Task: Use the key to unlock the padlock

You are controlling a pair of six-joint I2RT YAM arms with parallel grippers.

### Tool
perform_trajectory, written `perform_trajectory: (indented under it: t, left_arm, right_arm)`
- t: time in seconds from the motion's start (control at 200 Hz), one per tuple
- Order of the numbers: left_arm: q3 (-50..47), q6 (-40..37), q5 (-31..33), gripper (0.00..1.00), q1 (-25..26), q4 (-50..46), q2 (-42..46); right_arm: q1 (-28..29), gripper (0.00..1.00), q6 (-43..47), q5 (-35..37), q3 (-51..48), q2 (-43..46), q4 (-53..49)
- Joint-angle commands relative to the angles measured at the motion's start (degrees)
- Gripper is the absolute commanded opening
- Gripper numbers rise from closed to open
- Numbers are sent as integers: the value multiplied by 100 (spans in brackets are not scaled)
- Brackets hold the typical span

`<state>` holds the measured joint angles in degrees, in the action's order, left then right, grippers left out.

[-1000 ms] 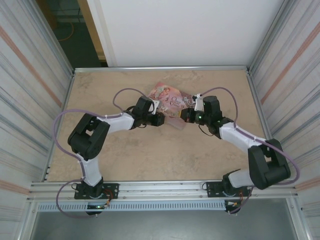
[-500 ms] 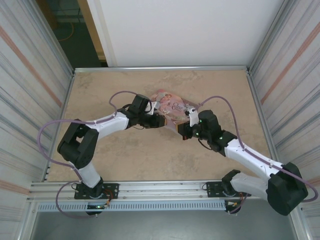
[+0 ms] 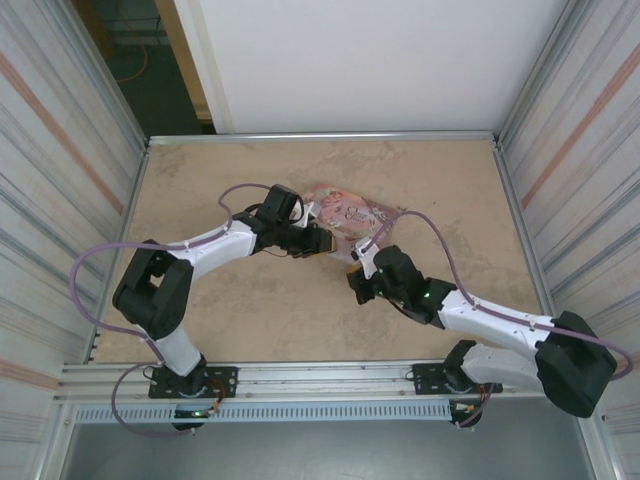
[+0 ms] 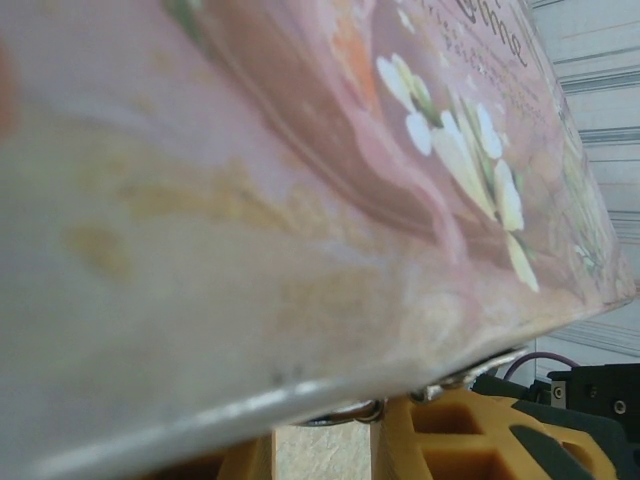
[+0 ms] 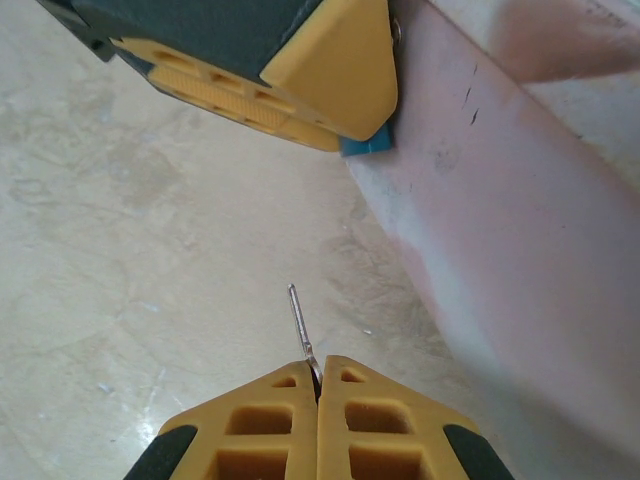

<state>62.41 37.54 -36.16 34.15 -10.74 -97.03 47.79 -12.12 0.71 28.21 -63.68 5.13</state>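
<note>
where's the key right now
In the right wrist view, the thin silvery metal key sticks out of the shut right gripper, beside the pink rectangular tin.

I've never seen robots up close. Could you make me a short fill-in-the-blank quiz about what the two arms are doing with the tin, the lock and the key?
1. The right gripper pinches a thin metal ___ in its shut yellow jaws.
2. The bit of padlock peeking out from the left gripper is ___ in colour.
3. The illustrated tin next to both grippers is mostly ___.

Missing words: key; blue; pink.
</note>
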Motion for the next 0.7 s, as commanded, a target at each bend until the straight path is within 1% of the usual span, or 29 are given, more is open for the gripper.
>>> perform_trajectory:
  t: [0.0, 0.195, 0.696]
  left_arm:
    - [212, 122, -387, 0, 21, -72, 369]
    - [202, 133, -410, 0, 19, -100, 396]
    - [215, 192, -496, 0, 20, -121, 440]
  right_arm:
    - [71, 0, 262, 469, -70, -145, 428]
    - [77, 0, 383, 565, -26, -411, 653]
    - [76, 0, 359, 632, -153, -680, 1443]
